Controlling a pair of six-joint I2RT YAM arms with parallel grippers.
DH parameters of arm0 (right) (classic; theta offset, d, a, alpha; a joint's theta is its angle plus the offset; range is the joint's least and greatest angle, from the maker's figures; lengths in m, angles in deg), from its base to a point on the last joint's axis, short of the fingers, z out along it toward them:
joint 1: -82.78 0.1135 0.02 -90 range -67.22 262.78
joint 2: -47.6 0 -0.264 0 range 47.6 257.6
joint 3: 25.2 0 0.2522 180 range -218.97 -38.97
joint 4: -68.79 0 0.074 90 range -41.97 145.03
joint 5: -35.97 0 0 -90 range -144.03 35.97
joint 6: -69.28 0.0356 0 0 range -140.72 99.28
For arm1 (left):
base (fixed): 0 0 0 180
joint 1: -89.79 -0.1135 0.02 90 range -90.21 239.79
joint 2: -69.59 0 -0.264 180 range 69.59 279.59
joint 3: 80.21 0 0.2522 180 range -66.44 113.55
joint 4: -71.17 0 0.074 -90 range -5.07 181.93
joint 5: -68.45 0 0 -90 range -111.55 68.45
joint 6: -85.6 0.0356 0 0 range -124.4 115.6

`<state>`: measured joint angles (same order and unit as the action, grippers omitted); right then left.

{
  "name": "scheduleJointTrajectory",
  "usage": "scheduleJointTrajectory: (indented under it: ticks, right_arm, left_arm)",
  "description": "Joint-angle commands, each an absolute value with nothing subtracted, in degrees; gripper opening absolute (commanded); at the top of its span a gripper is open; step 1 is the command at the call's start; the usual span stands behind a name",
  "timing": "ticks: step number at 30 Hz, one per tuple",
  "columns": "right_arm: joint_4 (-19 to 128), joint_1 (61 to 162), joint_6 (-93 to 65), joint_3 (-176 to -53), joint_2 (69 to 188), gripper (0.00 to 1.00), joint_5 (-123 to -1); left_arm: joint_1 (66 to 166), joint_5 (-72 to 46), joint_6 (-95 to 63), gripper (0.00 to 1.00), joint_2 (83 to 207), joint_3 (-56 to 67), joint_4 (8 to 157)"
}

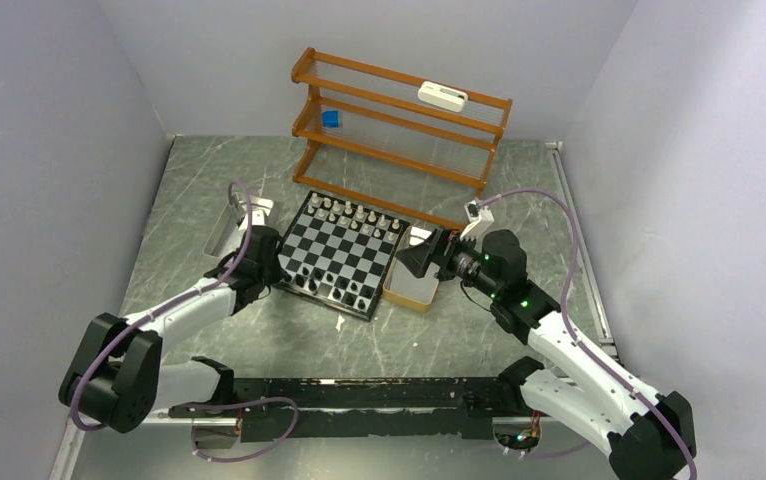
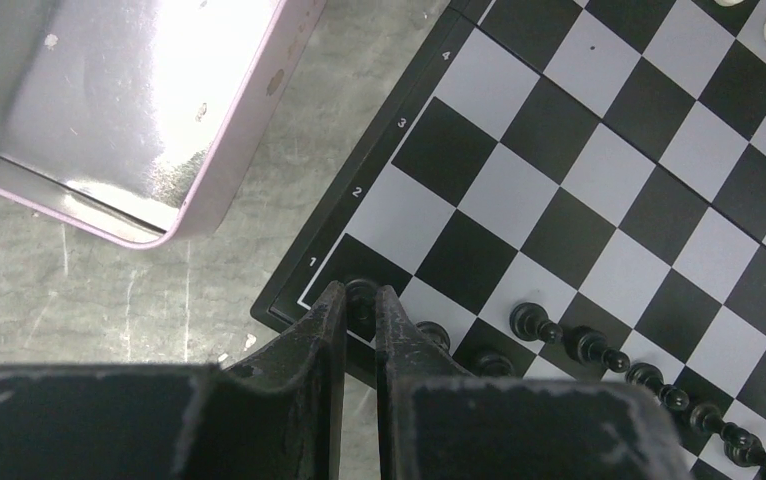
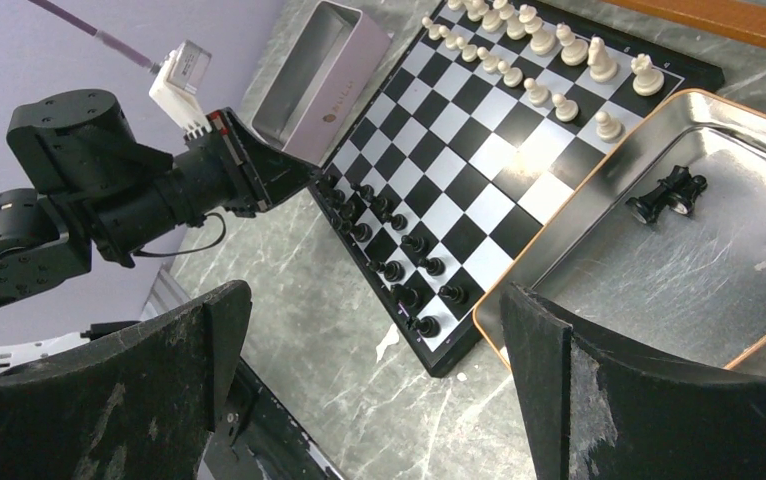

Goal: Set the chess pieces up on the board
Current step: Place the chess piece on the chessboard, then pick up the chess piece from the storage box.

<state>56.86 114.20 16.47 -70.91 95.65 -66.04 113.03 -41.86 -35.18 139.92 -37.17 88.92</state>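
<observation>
Chessboard lies bare across its middle rows. Left gripper pinches a black piece on its near-left corner square. Right gripper gapes wide beyond its right edge, by the tray.

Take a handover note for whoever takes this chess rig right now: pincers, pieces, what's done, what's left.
Left pincer: shut on a black chess piece at the corner square of the black-and-white checkered chessboard.
Right pincer: open, empty, near the orange-rimmed metal tray.
Done: cream-white pieces stand along the far side, most black pieces along the near side.
Left: release the corner piece; at least two unplaced black pieces lie in the tray.
</observation>
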Motion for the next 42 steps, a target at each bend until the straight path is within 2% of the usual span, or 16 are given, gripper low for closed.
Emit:
scheduleJointTrajectory:
  ticks: [1,5,13,21,25,31,34,38,40,42]
  right_arm:
    - [57.30,113.92,15.81,-72.27,95.59,1.00,-65.34]
    - [57.66,113.91,16.01,-71.85,95.76,1.00,-65.61]
    - [58.25,113.90,16.20,-71.41,96.24,1.00,-65.89]
    - [55.33,113.89,16.68,-70.86,94.20,1.00,-61.53]
    - [53.71,113.89,16.06,-71.18,94.56,1.00,-60.59]
    - [49.10,113.90,14.19,-73.18,97.57,1.00,-55.85]
    - [45.69,113.90,11.65,-75.36,101.77,1.00,-50.82]
    - [46.19,113.85,6.12,-77.70,106.95,1.00,-48.88]
    - [47.62,113.96,2.69,-78.91,109.54,0.88,-51.08]
    - [48.58,113.89,0.07,-80.10,111.68,0.68,-51.78]
  left_arm:
    - [112.46,-41.46,-34.51,0.18,140.88,-36.15,89.96]
    - [112.46,-42.40,-34.78,0.20,139.99,-35.71,91.17]
    - [112.46,-42.28,-34.74,0.30,139.41,-34.89,92.40]
    - [112.46,-39.45,-33.54,0.48,134.46,-33.88,91.39]
    - [112.46,-39.53,-33.64,0.50,132.64,-32.65,93.01]
    - [112.46,-33.64,-31.03,0.68,127.79,-28.27,96.91]
    - [112.46,-28.27,-26.16,0.91,124.78,-24.13,99.40]
    - [112.46,-20.06,-18.79,0.91,121.25,-19.84,103.25]
    - [112.48,-18.12,-15.40,0.90,119.81,-19.21,105.61]
    - [112.46,-17.10,-12.72,0.90,118.41,-19.77,107.29]
